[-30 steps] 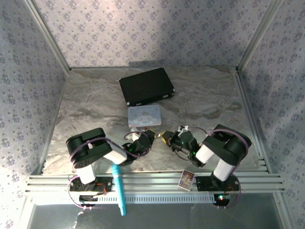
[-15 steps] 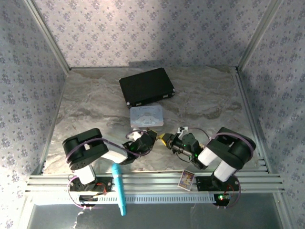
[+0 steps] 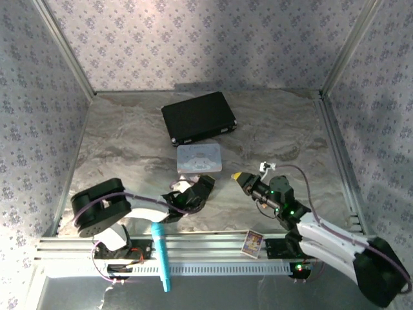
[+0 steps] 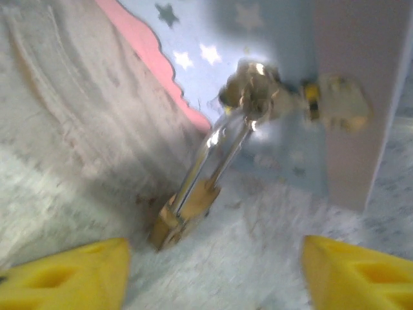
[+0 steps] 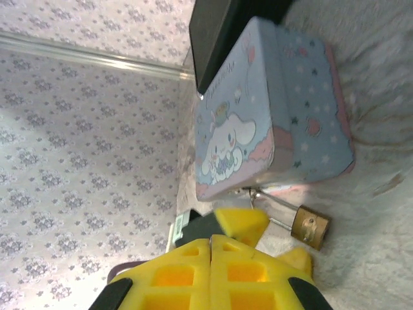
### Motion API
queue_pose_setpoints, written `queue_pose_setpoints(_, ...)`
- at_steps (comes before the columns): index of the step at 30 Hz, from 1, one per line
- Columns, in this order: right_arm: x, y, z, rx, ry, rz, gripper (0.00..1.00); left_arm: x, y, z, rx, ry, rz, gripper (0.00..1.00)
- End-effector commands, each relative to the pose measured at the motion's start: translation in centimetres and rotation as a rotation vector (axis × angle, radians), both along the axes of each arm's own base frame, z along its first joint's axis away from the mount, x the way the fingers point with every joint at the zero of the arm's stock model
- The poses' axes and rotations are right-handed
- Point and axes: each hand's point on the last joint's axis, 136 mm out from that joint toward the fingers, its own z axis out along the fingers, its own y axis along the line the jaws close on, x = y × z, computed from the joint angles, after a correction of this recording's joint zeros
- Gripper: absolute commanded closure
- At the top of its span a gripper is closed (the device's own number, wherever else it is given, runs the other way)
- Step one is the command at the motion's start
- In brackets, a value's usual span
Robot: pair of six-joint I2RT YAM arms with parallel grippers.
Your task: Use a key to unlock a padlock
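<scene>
padlock [image 4: 186, 213]: on the marble table [image 3: 129, 155]; brass body low centre of left wrist frame, tilted, shackle running up-right to meet the shiny latch [image 4: 255, 90] on the pastel tin [image 4: 271, 39]
padlock, right wrist frame [image 5: 311, 227]: right of centre, just below the tin's lower edge
left gripper [image 4: 213, 271]: spread wide, yellow fingertips [image 4: 71, 271] in the bottom-left and bottom-right corners
padlock vs left gripper: body between the two tips, slightly ahead of them, touching neither
right gripper [image 5: 211, 248]: fingers pressed together, bottom centre of its frame; cannot tell whether anything is pinched
padlock vs right gripper: up and right of the tips, apart
top view: left gripper [image 3: 200, 187] at the tin's near edge, centre frame; right gripper [image 3: 240, 175] to its right, gap between the two
black case [image 3: 198, 116]: beyond the tin, upper centre
</scene>
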Motion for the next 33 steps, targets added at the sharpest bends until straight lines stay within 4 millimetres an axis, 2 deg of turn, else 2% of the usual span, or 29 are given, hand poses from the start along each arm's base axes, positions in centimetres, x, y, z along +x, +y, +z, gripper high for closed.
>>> queue_pose_setpoints(1,-0.6,-1.2,-1.8,-0.094,0.065,0.021,1.00,-1.1,3.1,0.7,0.219,-0.032,0.020,0.17)
queue_pose_setpoints(3,-0.3,-1.0,-0.6,-0.076,0.037,0.022,1.00,-1.1,4.1,3.7,0.284,-0.118,0.039,0.21)
queue_pose_setpoints(5,-0.1,-0.5,0.8,-0.065,0.006,0.035,1.00,-0.9,4.1,7.2,0.301,-0.230,0.034,0.30)
queue_pose_setpoints(8,0.0,0.6,2.6,-0.050,-0.030,0.065,1.00,-0.4,1.7,11.8,0.256,-0.432,-0.057,0.45)
queue_pose_setpoints(11,0.2,1.8,3.9,-0.035,-0.051,0.096,1.00,-0.7,-1.0,13.9,0.207,-0.520,-0.156,0.50)
queue_pose_setpoints(15,0.4,2.5,5.0,-0.013,-0.078,0.103,1.00,-1.3,-3.5,14.6,0.137,-0.559,-0.247,0.50)
queue_pose_setpoints(18,0.5,2.7,5.2,-0.012,-0.082,0.104,1.00,-1.6,-4.2,14.3,0.085,-0.544,-0.258,0.52)
queue_pose_setpoints(24,0.5,2.8,5.1,0.015,-0.072,0.093,1.00,-1.4,-4.7,13.9,0.035,-0.521,-0.258,0.60)
queue_pose_setpoints(27,0.5,2.6,5.1,0.035,-0.074,0.077,1.00,-1.2,-5.0,13.2,-0.004,-0.489,-0.250,0.61)
queue_pose_setpoints(31,0.4,2.4,5.2,0.058,-0.070,0.063,1.00,-0.8,-4.3,11.5,-0.052,-0.434,-0.204,0.60)
queue_pose_setpoints(33,0.4,2.4,5.2,0.056,-0.069,0.061,1.00,-0.7,-4.1,11.6,-0.084,-0.448,-0.191,0.60)
